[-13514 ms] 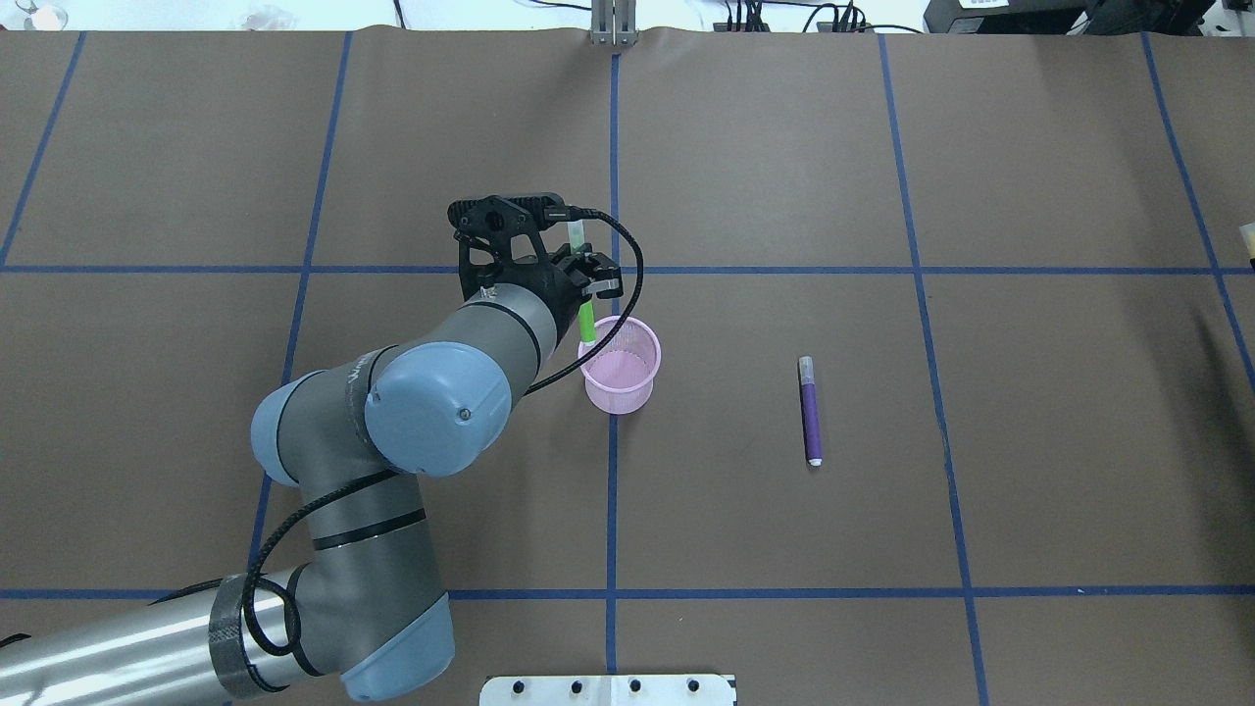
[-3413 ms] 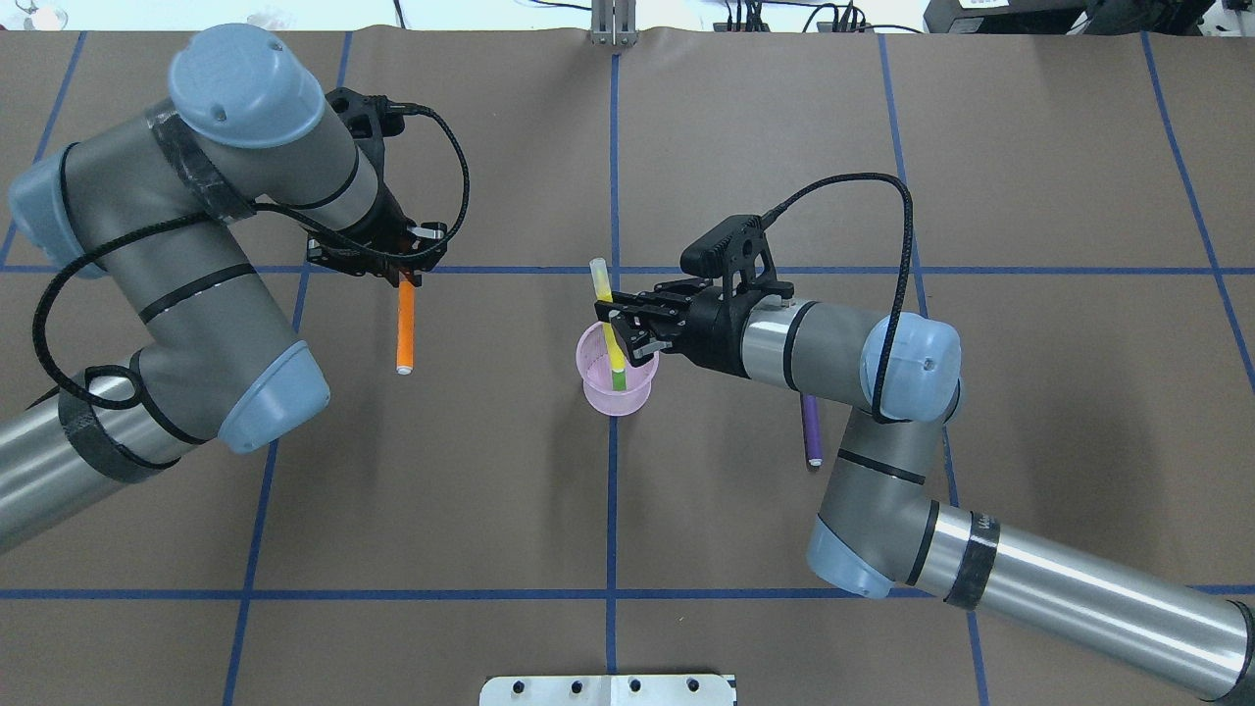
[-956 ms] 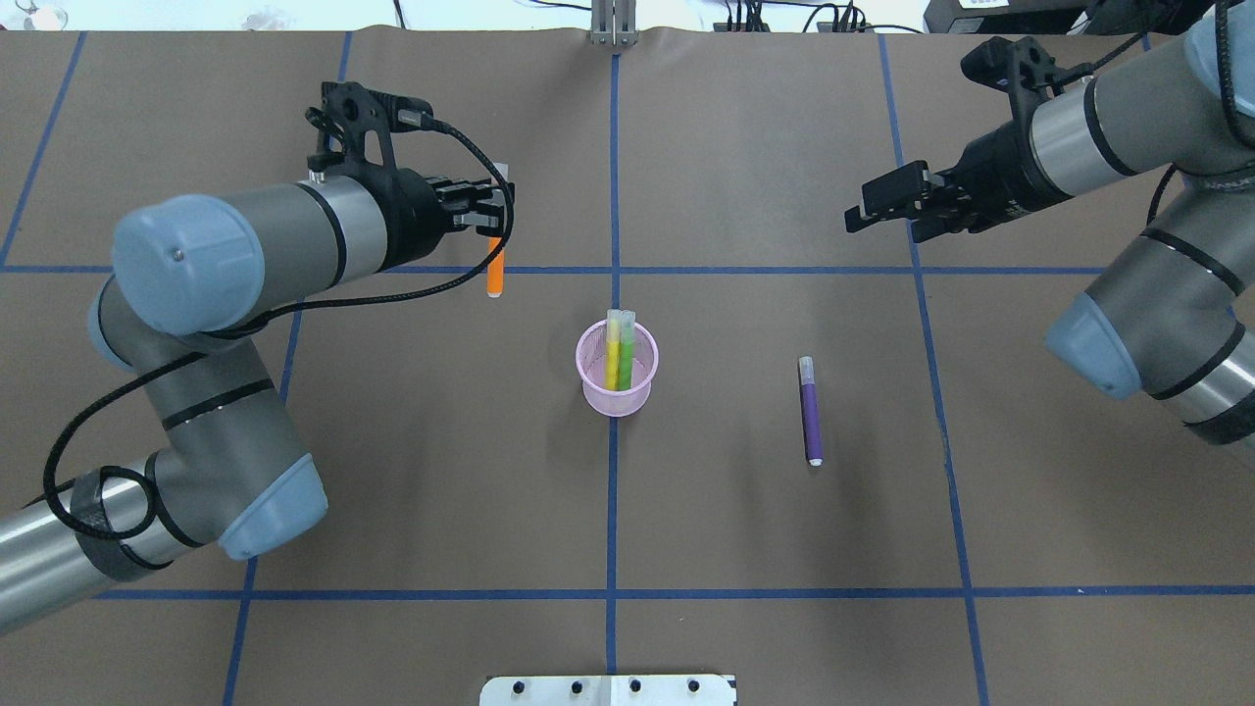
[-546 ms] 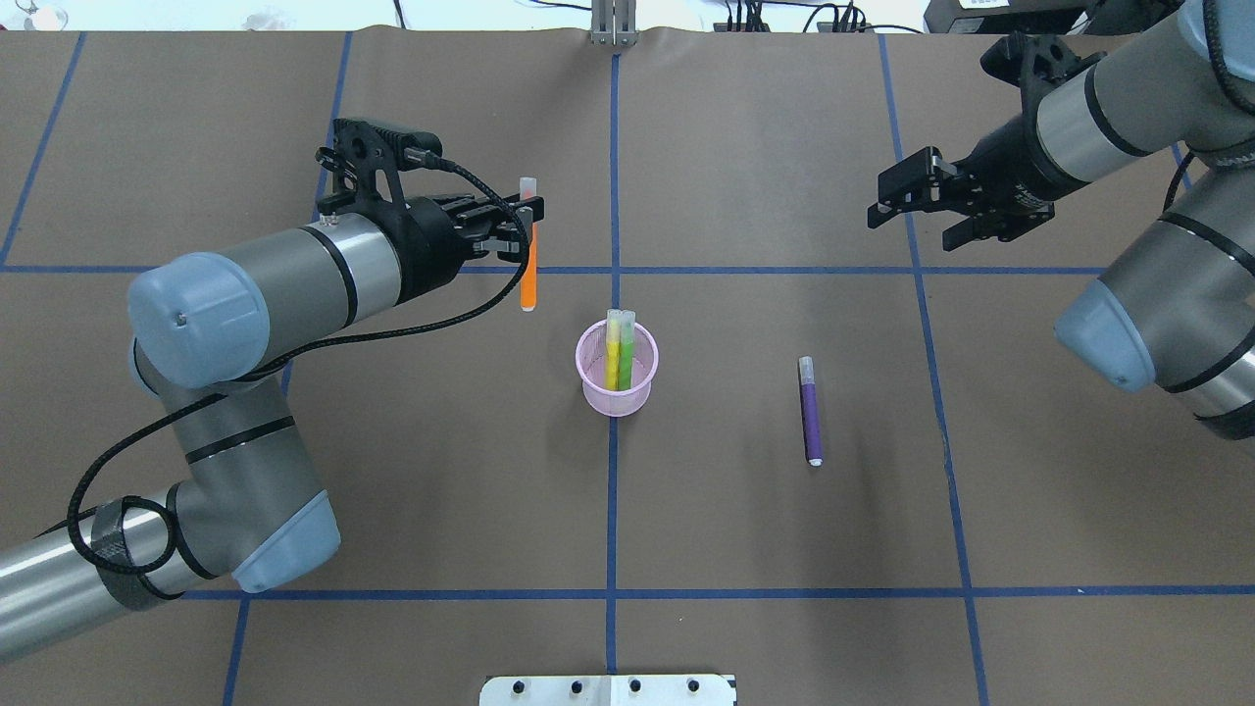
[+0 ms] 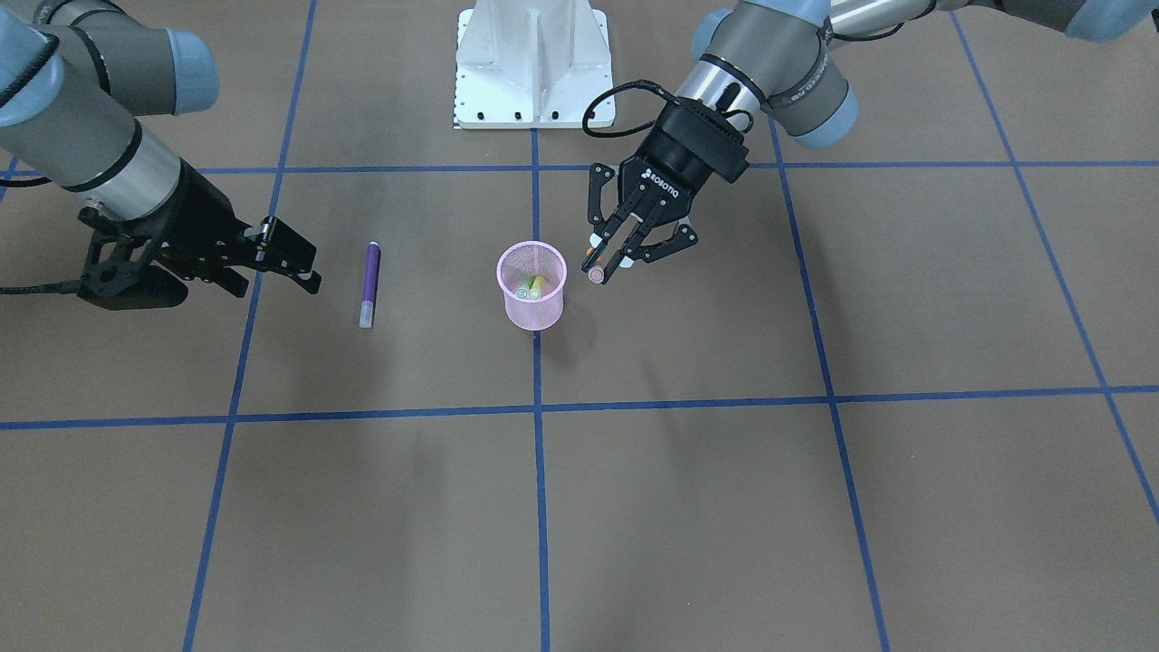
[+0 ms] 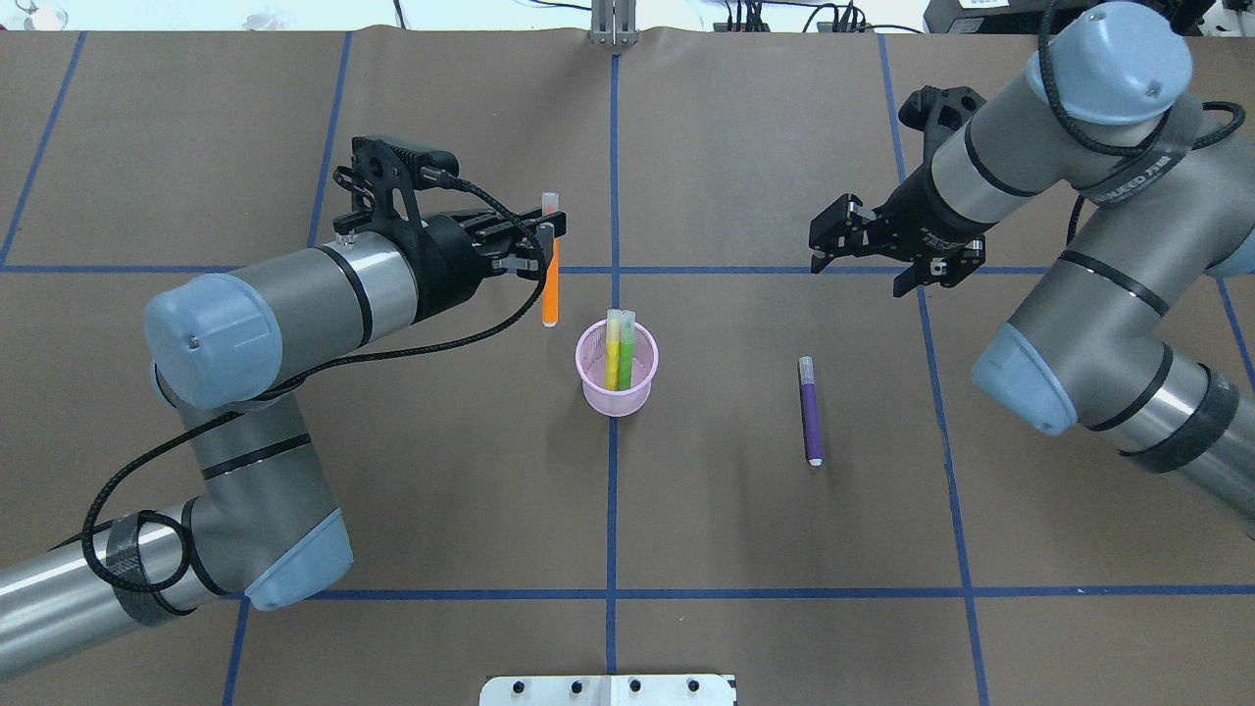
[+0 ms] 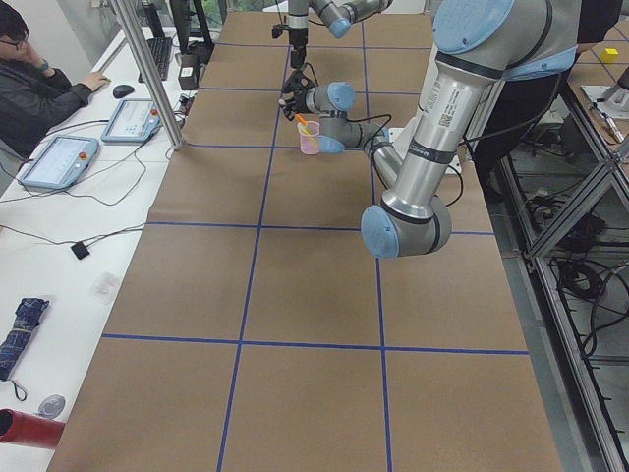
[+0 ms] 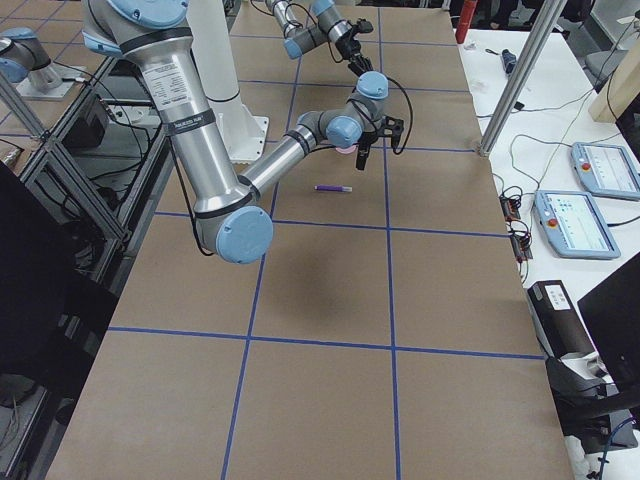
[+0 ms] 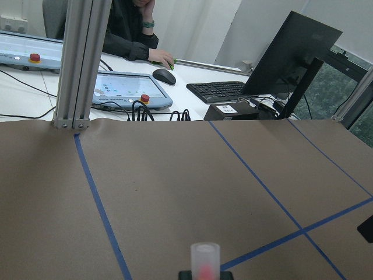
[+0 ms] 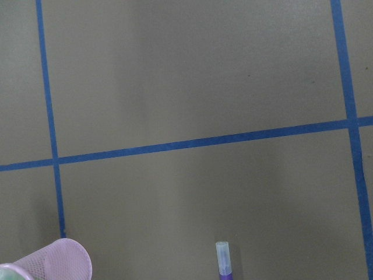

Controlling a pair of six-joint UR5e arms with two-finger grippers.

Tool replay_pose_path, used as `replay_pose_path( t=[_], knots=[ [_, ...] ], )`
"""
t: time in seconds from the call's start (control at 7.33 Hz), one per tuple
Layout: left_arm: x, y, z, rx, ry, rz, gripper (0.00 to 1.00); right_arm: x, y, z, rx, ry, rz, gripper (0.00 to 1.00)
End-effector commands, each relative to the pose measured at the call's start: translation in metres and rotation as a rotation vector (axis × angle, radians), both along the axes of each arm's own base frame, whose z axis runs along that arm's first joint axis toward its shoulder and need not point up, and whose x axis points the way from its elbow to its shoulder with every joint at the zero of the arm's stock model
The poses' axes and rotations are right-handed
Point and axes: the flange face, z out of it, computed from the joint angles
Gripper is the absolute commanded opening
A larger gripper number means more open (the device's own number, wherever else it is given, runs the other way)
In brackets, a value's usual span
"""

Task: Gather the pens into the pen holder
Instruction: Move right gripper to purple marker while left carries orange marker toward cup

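Here, the left gripper (image 6: 537, 249) is clamped on the orange pen (image 6: 551, 286), holding it steeply tilted with its pale cap up, just left of and a little beyond the pink pen holder (image 6: 617, 394), seemingly so it can drop in tip-first. The green pen (image 6: 627, 351) and yellow pen (image 6: 612, 355) standing at the holder's far side narrow its opening and could snag the tip. Farther right, the purple pen (image 6: 810, 417) lies flat on the table (image 6: 745, 549), and the right gripper (image 6: 868, 255), jaws apart and empty, hangs beyond it, probably ready to fetch it.
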Motion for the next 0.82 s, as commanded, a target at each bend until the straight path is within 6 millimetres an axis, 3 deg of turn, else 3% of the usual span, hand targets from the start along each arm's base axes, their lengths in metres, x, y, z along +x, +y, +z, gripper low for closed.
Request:
replay_pose_path(
  t=[0.0, 0.27, 0.68],
  knots=[
    [0.003, 0.002, -0.001, -0.021, 0.018, 0.007, 0.00, -0.042, 0.020, 0.012, -0.026, 0.052, -0.018, 0.99],
    [0.004, 0.001, -0.002, -0.022, 0.016, 0.007, 0.00, -0.072, 0.026, 0.034, -0.008, 0.101, -0.049, 0.97],
    [0.007, 0.000, -0.005, -0.024, 0.020, 0.007, 0.00, -0.079, 0.028, 0.055, 0.061, 0.130, -0.133, 0.97]
  ],
)
